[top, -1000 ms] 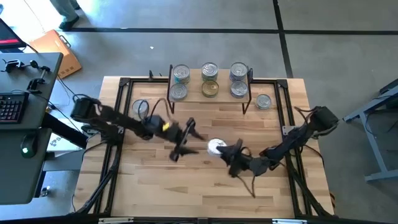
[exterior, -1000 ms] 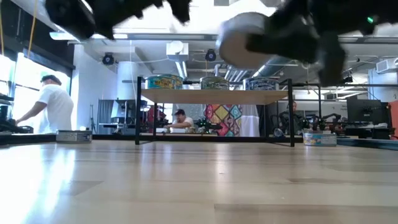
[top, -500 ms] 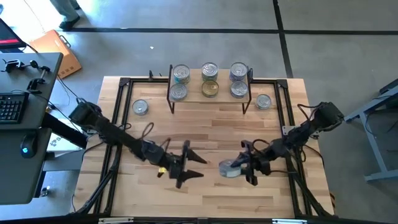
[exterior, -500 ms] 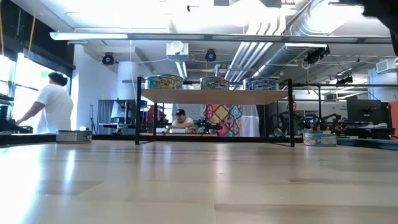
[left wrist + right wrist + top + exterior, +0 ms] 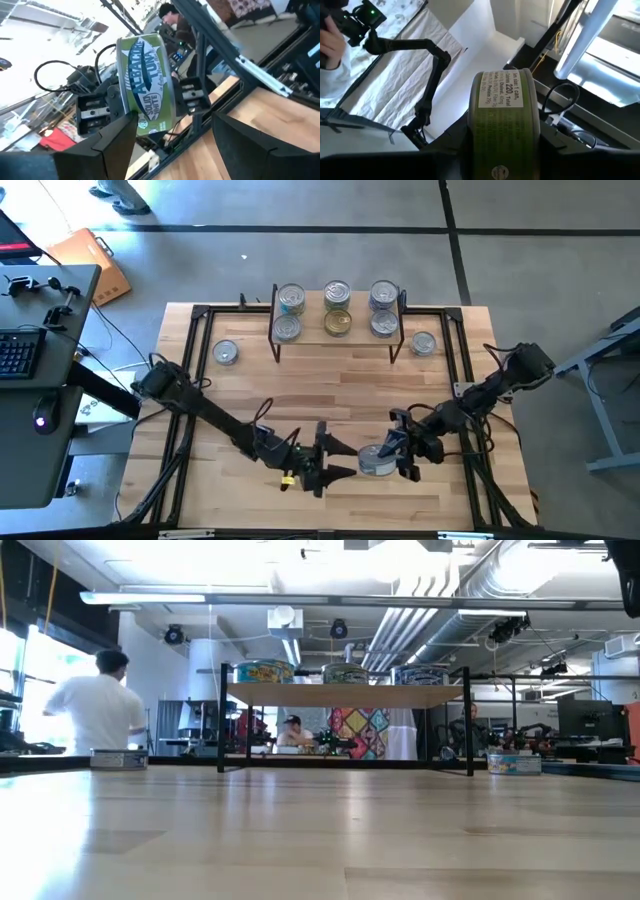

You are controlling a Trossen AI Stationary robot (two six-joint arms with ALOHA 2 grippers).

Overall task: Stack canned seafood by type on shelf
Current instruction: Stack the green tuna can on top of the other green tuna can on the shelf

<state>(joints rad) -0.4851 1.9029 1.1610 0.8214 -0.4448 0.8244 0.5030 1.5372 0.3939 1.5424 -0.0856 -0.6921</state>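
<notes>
A tin (image 5: 372, 463) with a green "albacore tuna" label (image 5: 145, 80) sits in my shut right gripper (image 5: 388, 458) near the table's near edge. My left gripper (image 5: 345, 460) is open and points at that tin from the table's left, its fingers (image 5: 107, 145) just short of it. The shelf (image 5: 337, 311) stands at the far edge with one gold-lidded and five silvery or bluish tins on its top (image 5: 345, 695). One loose tin (image 5: 226, 352) stands on the table to the shelf's left, another (image 5: 423, 343) to its right. My right gripper pinches the tin between its two fingers (image 5: 445, 160), coming roughly level from the table's right. The pads (image 5: 192, 97) sit on opposite sides of the tin (image 5: 475, 135), whose green labelled wall faces both wrist cameras. The tin is tipped on its side and lifted clear of the table.
Black frame rails (image 5: 190, 350) run along the table's left, right and far sides. Bare wood (image 5: 330, 385) lies between the shelf and the grippers. A desk with a keyboard (image 5: 20, 350) stands off the left edge. People (image 5: 95, 705) show in the room beyond.
My right gripper carried the tin from mid-table toward the near edge and a little right, tipping it from lid-up onto its side; it left the low view. My left gripper moved toward the near edge and right, closing on the tin, still open.
</notes>
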